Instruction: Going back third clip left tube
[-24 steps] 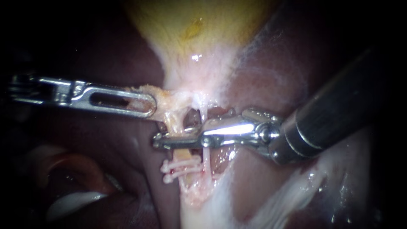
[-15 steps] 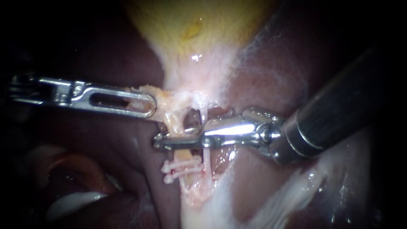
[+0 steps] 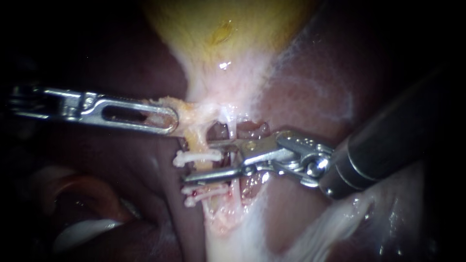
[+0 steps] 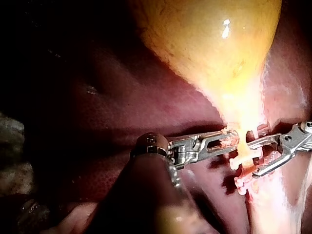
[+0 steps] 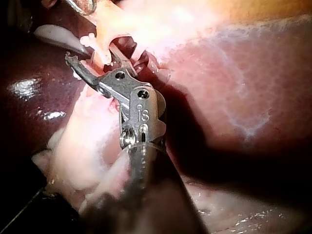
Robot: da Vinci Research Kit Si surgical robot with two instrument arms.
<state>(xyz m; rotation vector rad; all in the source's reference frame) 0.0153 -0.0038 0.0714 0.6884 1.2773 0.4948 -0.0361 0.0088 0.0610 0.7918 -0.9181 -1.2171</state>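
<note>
Endoscope view: the left instrument (image 3: pixel 167 121) has its jaws clamped on tissue (image 3: pixel 191 114) below the gallbladder (image 3: pixel 223 34). The right instrument (image 3: pixel 200 161) has its jaws apart, straddling the left tube (image 3: pixel 198 140). The tube carries three white clips: the third clip (image 3: pixel 196 156) between the jaws and two lower clips (image 3: pixel 206 193).

Left wrist view: same grip on the tissue.

Right wrist view: jaws apart.

Looked like a surgical lab: liver (image 4: pixel 122 97) and gallbladder (image 3: pixel 218 29) lit close-up against darkness, slender steel left instrument (image 3: pixel 167 120) and right instrument (image 3: pixel 197 161) at the tissue, white clips (image 3: pixel 196 156) across a tube (image 3: pixel 199 140).
</note>
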